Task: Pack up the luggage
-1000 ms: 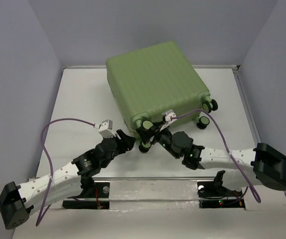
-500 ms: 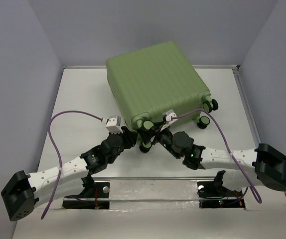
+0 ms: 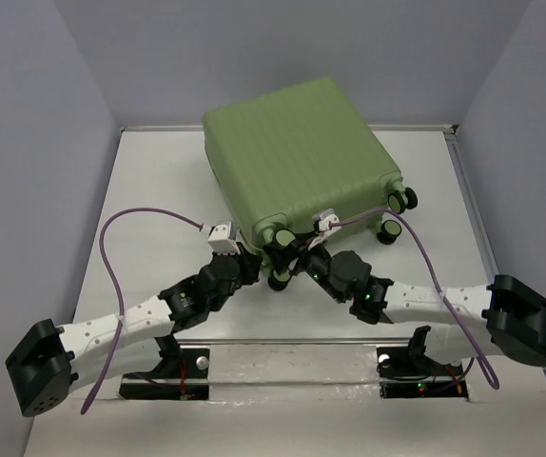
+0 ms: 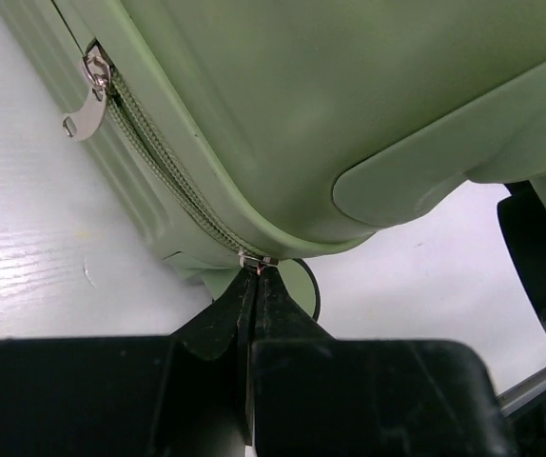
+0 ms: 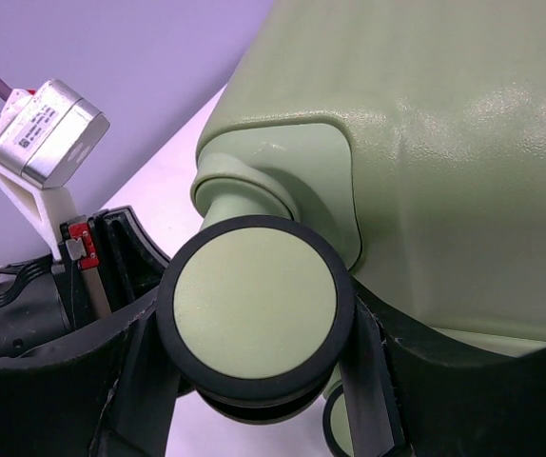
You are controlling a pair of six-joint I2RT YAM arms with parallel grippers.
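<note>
The luggage (image 3: 302, 157) lies closed on the table, a light-green ribbed suitcase with its wheeled end toward the arms. My left gripper (image 3: 254, 263) is at its near corner. In the left wrist view the left gripper (image 4: 256, 274) is shut on the small metal zipper slider (image 4: 256, 259) where the zip (image 4: 173, 176) rounds the corner. My right gripper (image 3: 288, 255) is at the same corner. In the right wrist view the right gripper (image 5: 254, 333) is closed round the black-rimmed green wheel (image 5: 254, 300), one finger on each side.
A second zipper pull (image 4: 85, 90) hangs farther along the zip. Two more wheels (image 3: 401, 200) (image 3: 384, 233) stick out at the suitcase's right corner. The left wrist camera (image 5: 45, 143) sits close beside the held wheel. Grey walls enclose the white table (image 3: 159, 190).
The left gripper has moved in to the suitcase corner and closed on the zipper slider. The right gripper and the suitcase have stayed put.
</note>
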